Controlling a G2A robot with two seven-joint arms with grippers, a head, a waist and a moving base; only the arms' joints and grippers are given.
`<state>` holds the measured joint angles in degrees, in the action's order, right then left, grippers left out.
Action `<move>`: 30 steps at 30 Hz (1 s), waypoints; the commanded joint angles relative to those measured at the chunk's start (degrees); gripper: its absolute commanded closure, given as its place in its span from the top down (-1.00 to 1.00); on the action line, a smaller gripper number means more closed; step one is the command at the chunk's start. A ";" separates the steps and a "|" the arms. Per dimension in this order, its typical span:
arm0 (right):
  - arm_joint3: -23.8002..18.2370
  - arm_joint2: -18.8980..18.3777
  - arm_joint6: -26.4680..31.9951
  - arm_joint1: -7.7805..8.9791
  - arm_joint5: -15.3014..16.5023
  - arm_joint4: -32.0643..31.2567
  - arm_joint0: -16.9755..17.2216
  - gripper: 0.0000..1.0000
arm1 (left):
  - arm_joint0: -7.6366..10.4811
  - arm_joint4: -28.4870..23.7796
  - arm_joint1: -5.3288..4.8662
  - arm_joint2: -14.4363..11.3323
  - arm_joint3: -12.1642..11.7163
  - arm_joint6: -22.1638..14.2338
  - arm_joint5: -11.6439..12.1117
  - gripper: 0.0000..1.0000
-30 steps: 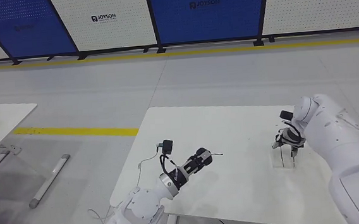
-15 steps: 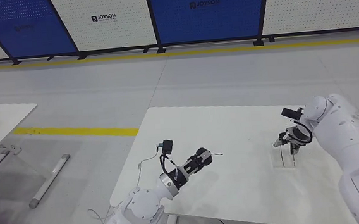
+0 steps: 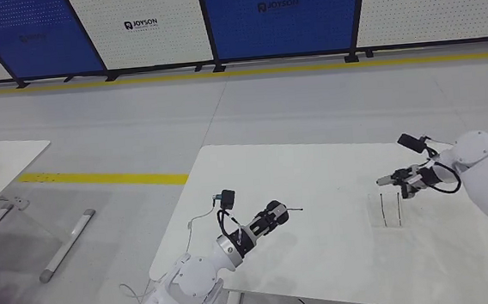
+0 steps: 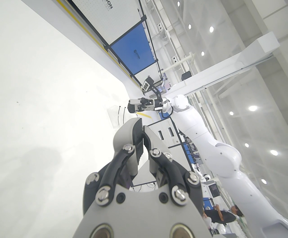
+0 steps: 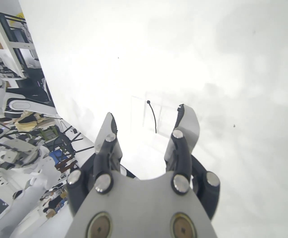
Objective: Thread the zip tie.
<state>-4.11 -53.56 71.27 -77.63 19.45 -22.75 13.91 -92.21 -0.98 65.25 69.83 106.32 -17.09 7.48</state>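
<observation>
My left gripper [image 3: 276,211] stays high over the front left of the white table [image 3: 314,168], shut on a thin black zip tie [image 3: 293,207] that sticks out past its tip. In the left wrist view its pads [image 4: 137,133] are pressed together. A clear tray [image 3: 389,211] at the right holds two more black zip ties [image 4: 118,115]. One of them [image 5: 153,116] lies on the tray [image 5: 137,112] beyond my open right gripper [image 5: 146,110]. This right gripper [image 3: 390,178] hovers well above the tray's far end, with nothing between its fingers.
The tray sits near the table's right edge, and the table's middle [image 3: 334,197] is bare. A second white table [image 3: 0,167] stands far off to the left across the floor. Blue and white panels [image 3: 281,15] line the back.
The right arm has swung out to the right and its gripper has turned from pointing down at the tray to pointing down at a slant above it. The left arm has not moved.
</observation>
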 commanded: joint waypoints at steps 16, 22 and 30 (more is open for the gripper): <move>-57.11 -15.52 -0.24 12.88 -5.85 -0.72 30.97 1.00 | 0.00 0.00 0.00 0.00 0.00 0.00 0.00 -1.00; -57.11 -15.52 -0.24 12.88 -5.85 -0.72 30.97 1.00 | 0.00 0.00 0.00 0.00 0.00 0.00 0.00 -1.00; -57.11 -15.52 -0.24 12.88 -5.85 -0.72 30.97 1.00 | 0.00 0.00 0.00 0.00 0.00 0.00 0.00 -1.00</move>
<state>-61.22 -69.08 71.03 -64.75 13.60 -23.47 44.88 -92.21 -0.98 65.25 69.83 106.32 -17.09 7.48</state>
